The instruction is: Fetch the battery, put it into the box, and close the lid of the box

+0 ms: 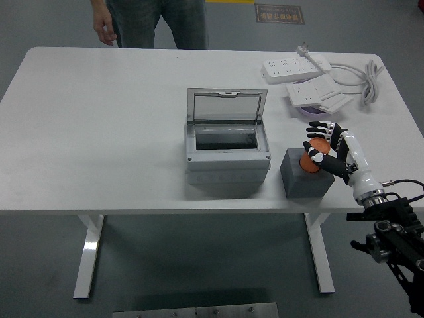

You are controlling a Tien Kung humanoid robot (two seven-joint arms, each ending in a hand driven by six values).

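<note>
I'm looking down over the white table (99,132) and we are right at the opening step, the fetch. My right hand (326,147) is wrapping around the orange battery (311,161), thumb on the near side and the other fingers (319,127) curling over the top and far side, so I'm calling it a grasp that is closing on the battery, though I can't say how firm it is. The battery is sitting upright in the grey holder block (307,177), which is standing near the front edge, just to the right of the box (227,154); as far as I can judge it isn't lifted clear yet. The box is waiting with its lid (227,106) tilted up and back, the cavity showing dark and, from what I can see, holding nothing. So nothing is finished: the battery is to be pulled out of the block, carried left over the opening, set down inside, and then the lid swung forward and shut. My left arm isn't showing anywhere. At the far right, power strips (296,65) and their cable (368,79) are lying well clear of the work. A person (156,20) is standing at the far side, one hand (105,29) hanging loose, touching nothing on the table.
</note>
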